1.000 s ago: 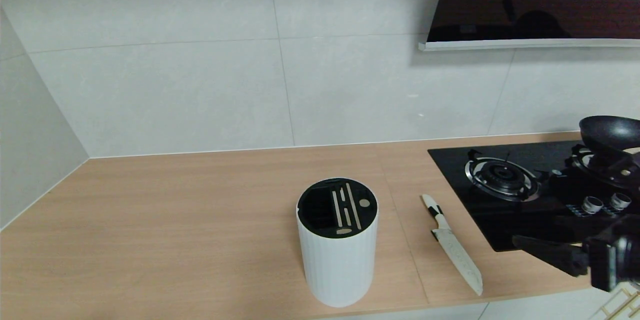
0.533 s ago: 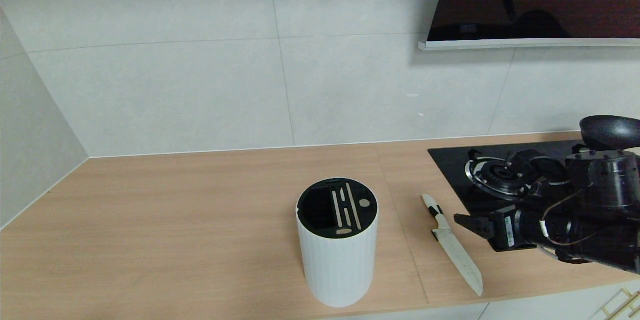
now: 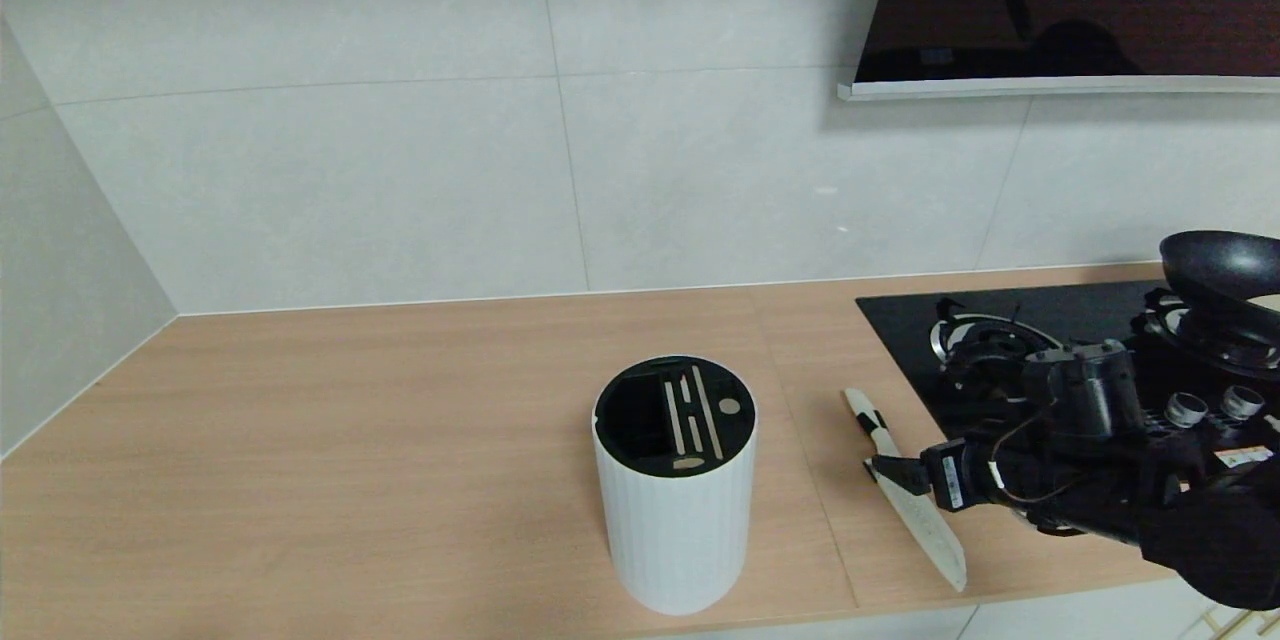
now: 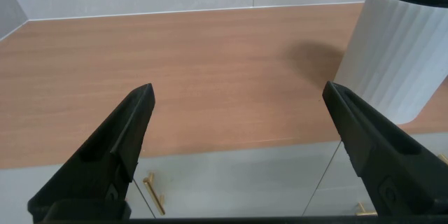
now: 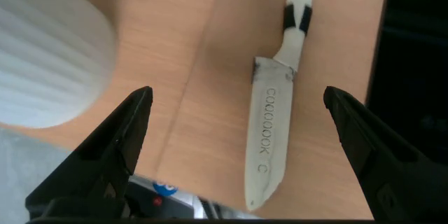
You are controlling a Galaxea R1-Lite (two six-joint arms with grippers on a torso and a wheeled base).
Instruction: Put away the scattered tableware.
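Hovering over the knife (image 5: 269, 140), the right gripper (image 5: 236, 98) has its jaws spread wide and grips nothing. The knife lies flat on the wooden counter (image 3: 350, 440) beneath it, between the two fingers and clear of both. The white ribbed holder (image 3: 675, 520) stands upright beyond one finger, and the black stove (image 3: 900, 320) lies beyond the other. The left gripper (image 4: 238, 91) is also wide open and empty, over the counter's front edge, with the holder just past one finger.
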